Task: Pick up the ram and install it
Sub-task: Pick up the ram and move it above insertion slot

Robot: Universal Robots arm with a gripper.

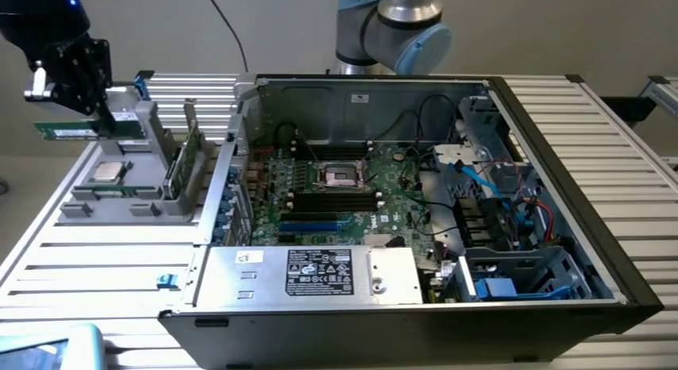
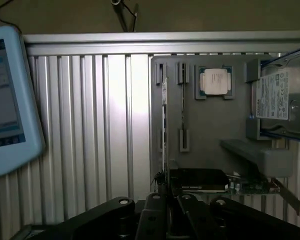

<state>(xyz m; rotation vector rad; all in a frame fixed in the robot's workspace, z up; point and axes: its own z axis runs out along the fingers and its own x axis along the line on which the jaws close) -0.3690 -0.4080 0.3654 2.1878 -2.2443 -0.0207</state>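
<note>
One flat green ram (image 1: 66, 130), pinched in black gripper (image 1: 106, 121), level above grey fixture (image 1: 101, 205), well clear of open metal case (image 1: 371, 330).

Ram (image 1: 63, 130) end hidden in gripper (image 1: 104, 125); tablet (image 2: 10, 90) cut off by pic edge.

ext cam high, angled down on pc case (image 1: 424, 330) + fixture (image 1: 79, 208); wrist cam straight above fixture (image 2: 210, 125).

The worktop (image 1: 95, 259) was ribbed, matt bare metal; the case (image 1: 350, 108) dull steel; the ram (image 1: 63, 130) green board; the hand (image 1: 106, 122) matt black.
</note>
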